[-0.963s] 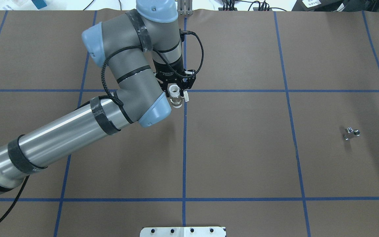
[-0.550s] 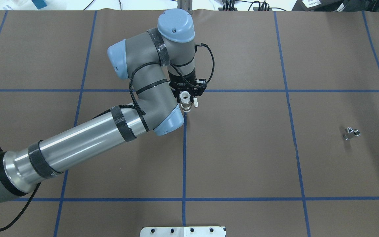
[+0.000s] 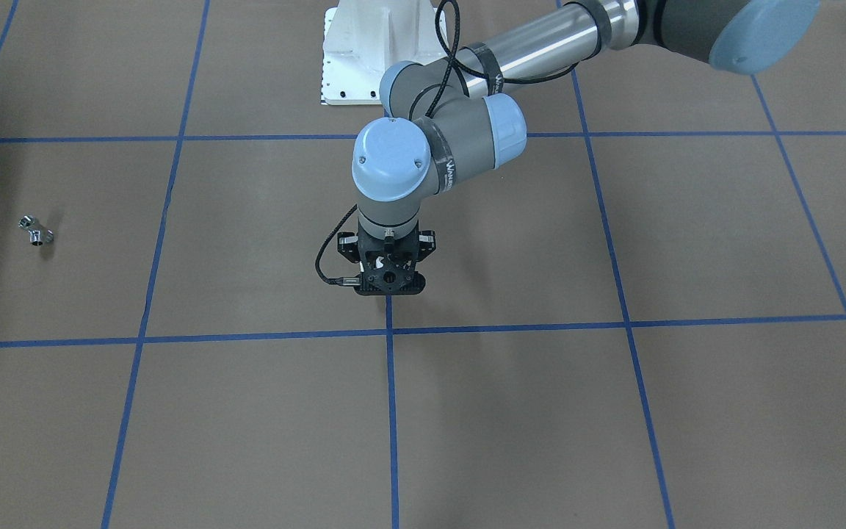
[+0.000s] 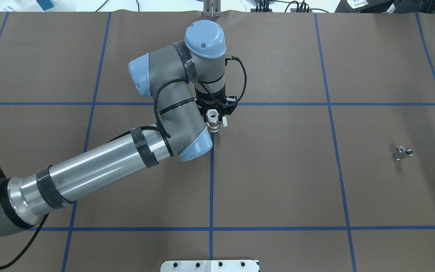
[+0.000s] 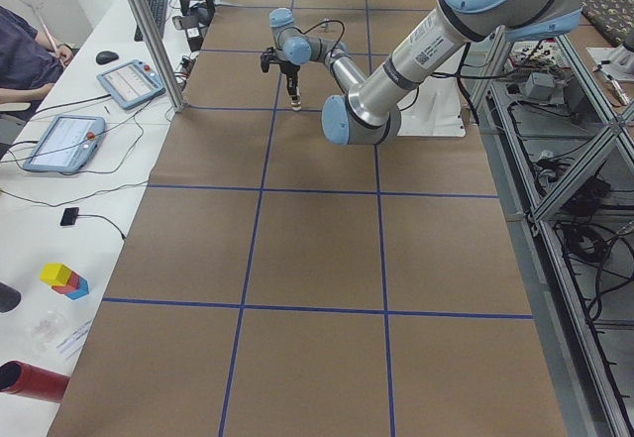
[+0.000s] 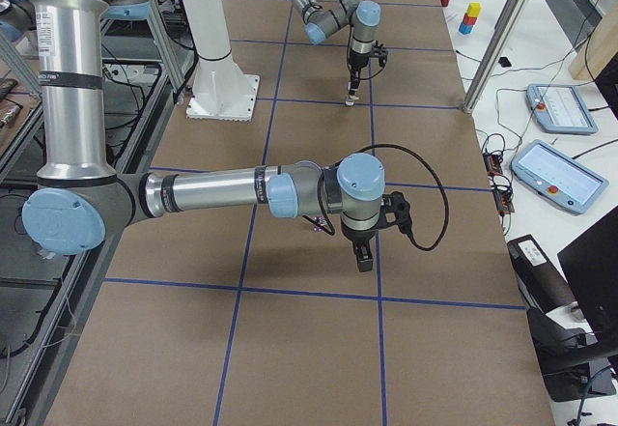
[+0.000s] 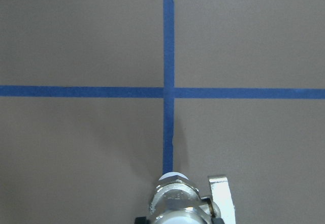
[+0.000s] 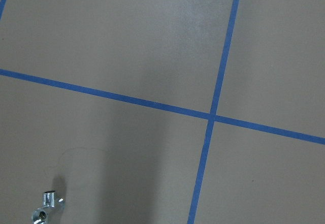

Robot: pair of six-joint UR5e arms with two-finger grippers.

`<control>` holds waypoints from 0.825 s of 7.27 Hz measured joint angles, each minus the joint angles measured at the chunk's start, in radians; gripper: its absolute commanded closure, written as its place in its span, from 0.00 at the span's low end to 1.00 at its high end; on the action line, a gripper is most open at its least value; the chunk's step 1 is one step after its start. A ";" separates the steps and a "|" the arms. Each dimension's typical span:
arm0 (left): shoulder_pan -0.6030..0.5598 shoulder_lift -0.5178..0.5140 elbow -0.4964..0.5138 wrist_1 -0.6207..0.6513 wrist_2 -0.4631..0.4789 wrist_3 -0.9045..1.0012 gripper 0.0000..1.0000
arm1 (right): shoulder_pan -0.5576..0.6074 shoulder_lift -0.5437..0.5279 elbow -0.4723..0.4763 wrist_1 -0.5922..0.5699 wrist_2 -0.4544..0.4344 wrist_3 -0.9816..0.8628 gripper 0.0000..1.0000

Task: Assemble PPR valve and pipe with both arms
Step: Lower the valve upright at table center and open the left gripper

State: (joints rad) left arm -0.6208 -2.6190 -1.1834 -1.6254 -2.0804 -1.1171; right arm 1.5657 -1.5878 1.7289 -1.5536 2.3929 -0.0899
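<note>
Left arm [image 4: 100, 170]: stretched from the left edge to the middle of the table [image 4: 278, 181], wrist pointing down.
Left gripper [image 4: 213, 112]: clamped on the PPR valve [image 4: 213, 122].
PPR valve: upright, open white end up, side handle to the right, over a blue tape line [image 7: 168, 56] beside a crossing.
Pipe [image 4: 402, 152]: lay far right, well apart from the valve.
Right gripper [image 6: 363, 254]: pointed down near the table; open or closed could not be told.

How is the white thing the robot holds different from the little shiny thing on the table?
The PPR valve is white plastic with a metal collar; the pipe is all shiny chrome. The valve is held upright in the left gripper; the pipe lies loose on the table, far to the robot's right. The valve looks bigger than the pipe. Both have open round ends.
</note>
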 measured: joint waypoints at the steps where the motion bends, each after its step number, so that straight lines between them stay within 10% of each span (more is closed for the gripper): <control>1: 0.002 0.003 0.000 -0.015 0.000 -0.001 1.00 | 0.000 0.000 0.000 -0.001 0.000 0.000 0.01; 3: 0.003 0.009 0.001 -0.030 0.000 -0.002 1.00 | 0.000 0.000 -0.002 -0.004 -0.001 -0.001 0.01; 5: 0.004 0.010 0.000 -0.032 0.000 0.000 0.10 | 0.001 0.000 -0.005 -0.006 -0.001 -0.001 0.01; 6: 0.004 0.010 -0.001 -0.031 0.001 0.000 0.01 | 0.001 0.000 -0.006 -0.007 -0.001 -0.001 0.01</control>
State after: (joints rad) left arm -0.6167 -2.6094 -1.1848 -1.6568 -2.0797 -1.1167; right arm 1.5662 -1.5876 1.7227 -1.5602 2.3915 -0.0905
